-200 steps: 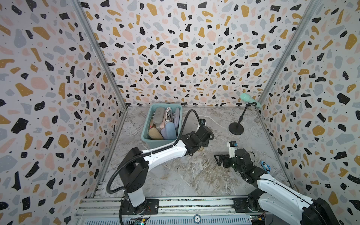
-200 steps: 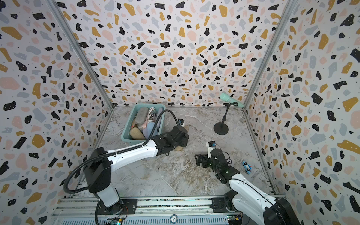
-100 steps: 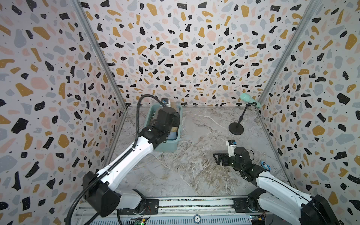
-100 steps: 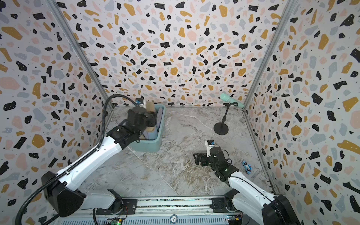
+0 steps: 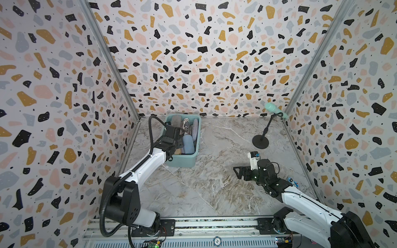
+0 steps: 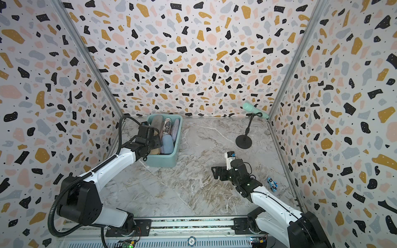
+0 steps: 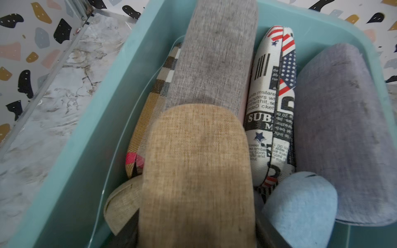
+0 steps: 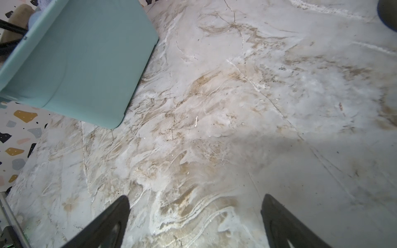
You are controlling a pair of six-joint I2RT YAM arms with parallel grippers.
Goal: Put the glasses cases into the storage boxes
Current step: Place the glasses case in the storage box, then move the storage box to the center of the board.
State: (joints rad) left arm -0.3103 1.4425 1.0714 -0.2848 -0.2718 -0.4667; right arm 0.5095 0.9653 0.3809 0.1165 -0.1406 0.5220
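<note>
The teal storage box [image 5: 182, 161] [image 6: 161, 161] stands at the back left and holds several glasses cases. My left gripper [image 5: 175, 146] [image 6: 153, 148] reaches into its near end, shut on a tan fabric case [image 7: 197, 161] that fills the gap between its jaws. Around that case lie a grey case [image 7: 214, 53], a newsprint-and-flag case [image 7: 270, 107], a lavender case [image 7: 339, 128], a light blue case [image 7: 300, 204] and a plaid case [image 7: 150, 107]. My right gripper [image 5: 239, 172] [image 8: 196, 198] hovers open over bare marble, right of the box [image 8: 81, 60].
A mint microphone on a black stand [image 5: 261, 141] stands at the back right. A small blue toy [image 6: 272, 184] lies by the right wall. Terrazzo walls close in three sides, and a metal rail [image 5: 193, 227] runs along the front.
My left gripper carried the tan case from the table right of the box up over it and down into its near end. The right arm has hardly moved.
</note>
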